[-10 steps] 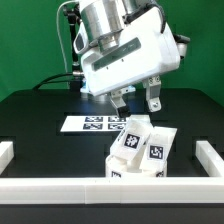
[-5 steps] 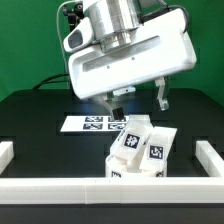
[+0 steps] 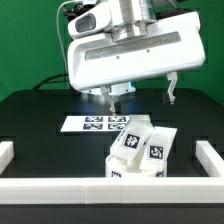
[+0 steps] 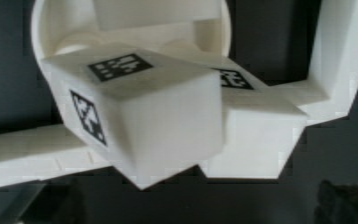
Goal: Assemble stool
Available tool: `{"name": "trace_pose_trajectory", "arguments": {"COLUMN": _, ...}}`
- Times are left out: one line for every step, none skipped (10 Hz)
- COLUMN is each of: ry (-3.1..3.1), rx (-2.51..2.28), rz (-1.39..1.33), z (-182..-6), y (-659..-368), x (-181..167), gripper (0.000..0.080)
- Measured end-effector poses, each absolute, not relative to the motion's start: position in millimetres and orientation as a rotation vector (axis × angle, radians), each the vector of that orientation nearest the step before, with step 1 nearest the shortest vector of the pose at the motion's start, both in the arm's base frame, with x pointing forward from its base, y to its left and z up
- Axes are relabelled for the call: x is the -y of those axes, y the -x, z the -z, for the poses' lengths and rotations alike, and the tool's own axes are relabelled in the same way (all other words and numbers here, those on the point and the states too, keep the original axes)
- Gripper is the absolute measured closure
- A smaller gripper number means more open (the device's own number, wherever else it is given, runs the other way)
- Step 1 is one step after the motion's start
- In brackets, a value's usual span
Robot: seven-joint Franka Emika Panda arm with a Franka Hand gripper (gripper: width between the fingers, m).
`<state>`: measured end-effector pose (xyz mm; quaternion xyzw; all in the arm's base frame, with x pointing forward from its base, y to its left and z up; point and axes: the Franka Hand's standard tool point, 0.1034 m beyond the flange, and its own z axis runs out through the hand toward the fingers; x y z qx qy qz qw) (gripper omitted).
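The arm hung high over the table. Its gripper (image 3: 142,93) was wide open and held nothing, well above the white legs (image 3: 140,150).

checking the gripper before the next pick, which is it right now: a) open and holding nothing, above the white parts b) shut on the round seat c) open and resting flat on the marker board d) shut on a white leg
a: the gripper has its fingers spread wide with nothing between them, hanging above the cluster of white stool parts, apart from the marker board.
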<state>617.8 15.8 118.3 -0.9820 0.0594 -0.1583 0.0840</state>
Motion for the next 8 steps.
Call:
{"name": "trace_pose_trajectory", "arguments": {"ry": 2.946, "rx": -0.073, "rz": 0.482, "z": -118.0, "y": -618, "x": -15, "gripper": 0.015}}
{"name": "trace_pose_trajectory", "arguments": {"ry": 2.962, "rx": 0.054, "rz": 0.491, "z": -117.2, "y": -618, "x": -14, "gripper": 0.015}}
{"name": "trace_pose_trajectory", "arguments": {"ry": 2.982, "rx": 0.312, "rz": 0.502, "z": -114.9, "y": -617, "x": -12, "gripper": 0.015}}
{"name": "trace_pose_trajectory", "arguments": {"ry": 2.98, "rx": 0.566, "rz": 0.509, "z": -113.8, "y": -617, "x": -9, "gripper": 0.015}}
{"name": "trace_pose_trajectory", "arguments": {"ry": 2.96, "rx": 0.776, "rz": 0.485, "z": -112.3, "y": -615, "x": -12, "gripper": 0.015}}
{"name": "trace_pose_trajectory", "arguments": {"ry": 2.927, "rx": 0.977, "rz": 0.44, "z": -109.8, "y": -613, "x": -17, "gripper": 0.015}}
{"name": "trace_pose_trajectory", "arguments": {"ry": 2.899, "rx": 1.087, "rz": 0.384, "z": -105.2, "y": -610, "x": -20, "gripper": 0.015}}
{"name": "trace_pose_trajectory", "arguments": {"ry": 2.868, "rx": 1.207, "rz": 0.355, "z": -101.9, "y": -609, "x": -21, "gripper": 0.015}}
